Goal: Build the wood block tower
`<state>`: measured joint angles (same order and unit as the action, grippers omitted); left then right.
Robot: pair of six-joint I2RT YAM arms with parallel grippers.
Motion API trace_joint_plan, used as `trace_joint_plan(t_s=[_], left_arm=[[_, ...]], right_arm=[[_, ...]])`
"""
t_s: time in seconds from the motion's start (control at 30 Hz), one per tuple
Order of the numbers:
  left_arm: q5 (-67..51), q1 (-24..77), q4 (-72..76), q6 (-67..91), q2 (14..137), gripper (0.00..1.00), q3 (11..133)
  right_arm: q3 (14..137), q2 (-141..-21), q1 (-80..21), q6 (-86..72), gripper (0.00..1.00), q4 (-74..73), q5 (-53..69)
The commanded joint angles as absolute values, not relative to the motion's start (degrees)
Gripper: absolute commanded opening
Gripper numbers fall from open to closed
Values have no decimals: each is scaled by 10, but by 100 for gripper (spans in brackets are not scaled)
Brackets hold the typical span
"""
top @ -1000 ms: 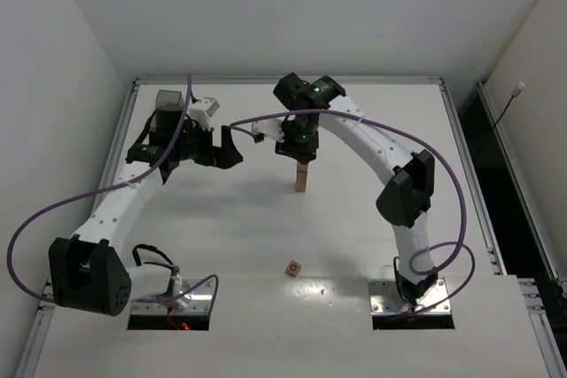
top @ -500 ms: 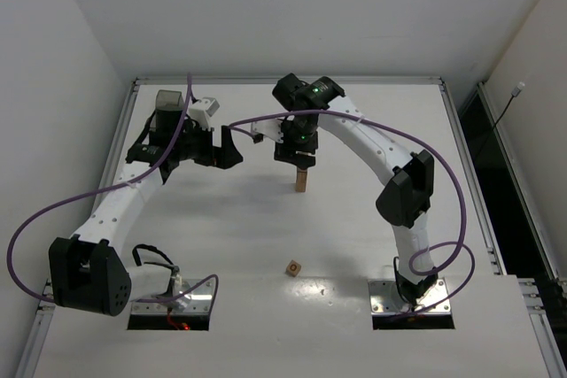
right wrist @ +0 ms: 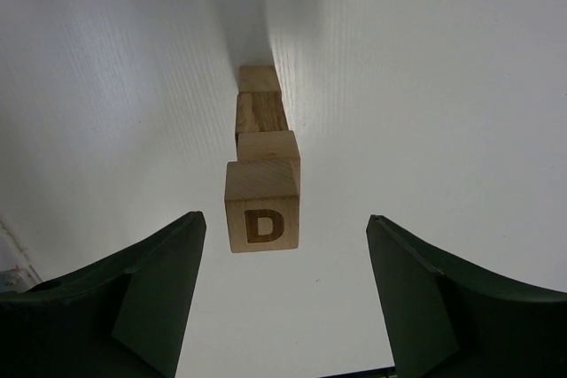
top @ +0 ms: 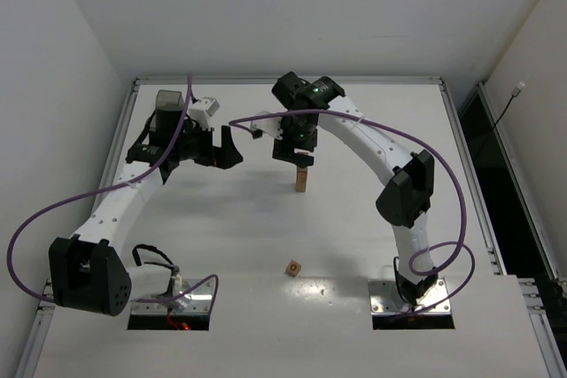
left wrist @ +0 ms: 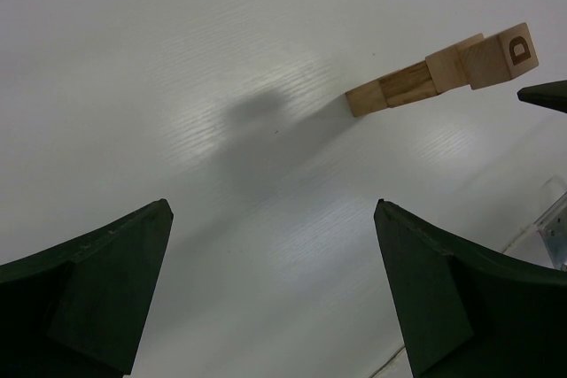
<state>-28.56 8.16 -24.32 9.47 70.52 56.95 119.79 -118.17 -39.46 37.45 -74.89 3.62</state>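
Note:
The tower is a narrow upright column of several tan wood blocks in the middle of the table. Its top block shows a dark letter D. My right gripper hangs open straight above it, a finger on each side, and neither finger touches the block. From above, the right gripper hides the column's top. In the left wrist view the tower lies off to the upper right. My left gripper is open and empty, to the left of the tower. One loose wood block lies nearer the arm bases.
A grey box and a white part sit on the left arm's wrist. Purple cables loop over both arms. The table's metal edge rail runs along the right side.
My right gripper has opened, let go of the top block and stayed just above the tower. The left arm has not moved.

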Motion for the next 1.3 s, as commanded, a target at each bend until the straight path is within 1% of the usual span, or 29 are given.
trace_joint_plan(t_s=[0.0, 0.07, 1.0, 1.17, 1.23, 1.27], left_arm=[[-297, 83, -229, 90, 697, 96, 592], [-297, 83, -229, 90, 697, 96, 592], [-297, 83, -229, 90, 702, 96, 592], [-297, 83, -229, 90, 702, 96, 592], [-297, 83, -229, 90, 707, 96, 592], [-297, 83, -229, 90, 708, 96, 592]], right_arm=[[1215, -1158, -392, 360, 71, -733, 28], [1215, -1164, -392, 360, 72, -733, 28], [1225, -1191, -392, 355, 72, -722, 12], [1225, -1191, -392, 355, 67, -722, 12], [1225, -1196, -392, 355, 67, -722, 7], [1225, -1196, -392, 355, 65, -722, 7]])
